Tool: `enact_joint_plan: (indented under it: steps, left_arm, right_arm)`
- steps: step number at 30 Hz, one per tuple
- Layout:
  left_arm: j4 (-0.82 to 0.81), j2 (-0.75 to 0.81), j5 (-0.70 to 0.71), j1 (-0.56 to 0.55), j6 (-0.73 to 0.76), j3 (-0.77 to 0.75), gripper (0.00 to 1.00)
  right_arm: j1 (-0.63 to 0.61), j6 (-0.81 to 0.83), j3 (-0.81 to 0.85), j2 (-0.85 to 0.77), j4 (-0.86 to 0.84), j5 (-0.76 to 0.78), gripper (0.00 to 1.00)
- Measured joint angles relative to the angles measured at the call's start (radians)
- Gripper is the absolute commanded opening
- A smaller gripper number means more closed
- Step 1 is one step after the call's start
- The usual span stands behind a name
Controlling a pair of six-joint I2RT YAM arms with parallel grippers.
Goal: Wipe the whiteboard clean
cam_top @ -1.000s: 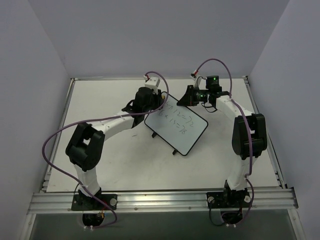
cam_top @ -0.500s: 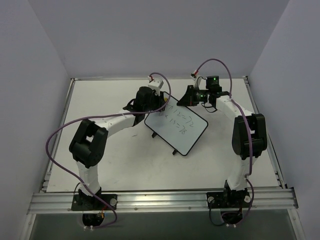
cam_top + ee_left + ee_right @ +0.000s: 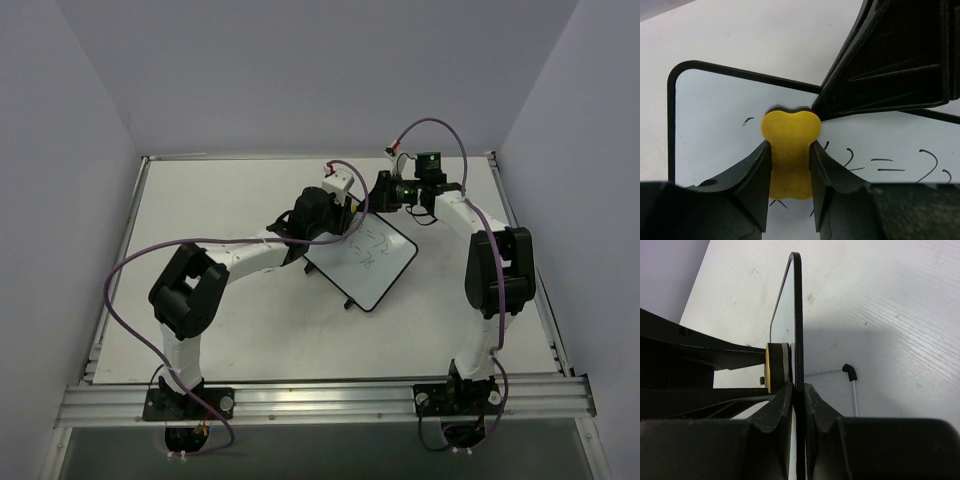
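The whiteboard has a thin black frame and black handwriting, and it lies at an angle in the middle of the table. My right gripper is shut on its top edge, seen edge-on in the right wrist view as the whiteboard. My left gripper is shut on a yellow eraser, which is pressed flat against the whiteboard near its top edge. The eraser sits just beside the right gripper. Pen strokes remain right of and below the eraser. In the top view the left gripper covers the board's upper left part.
One of the board's small black feet on a white stem shows behind the board. The white table has raised metal rails at its edges, and grey walls stand close on three sides. Purple cables loop over both arms.
My left gripper has slid the eraser rightward along the board's upper part toward my right gripper, and some writing at the upper left is gone. The right gripper and board have hardly moved.
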State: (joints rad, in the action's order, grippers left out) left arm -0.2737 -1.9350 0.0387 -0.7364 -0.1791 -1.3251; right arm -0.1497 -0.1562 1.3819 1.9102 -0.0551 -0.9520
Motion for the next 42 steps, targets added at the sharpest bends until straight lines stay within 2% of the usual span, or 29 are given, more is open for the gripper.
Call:
enact_joint_plan:
  steps: [8,17,29,42]
  left_arm:
    - [-0.034,0.001,-0.018,0.032,-0.041,0.019,0.02]
    - [0.002,0.001,-0.045,0.145,-0.072,0.019,0.02]
    - [0.025,0.001,-0.051,0.103,-0.037,0.015,0.02]
    - [0.305,-0.036,-0.051,0.098,0.003,-0.172,0.02]
  right_arm:
    - [-0.003,0.0,0.0,0.0,-0.008,0.004,0.0]
    - [-0.01,0.0,0.0,-0.003,-0.016,0.003,0.0]
    - [-0.011,0.001,0.0,-0.005,-0.011,0.015,0.0]
    - [-0.015,0.013,0.0,-0.011,0.0,0.026,0.0]
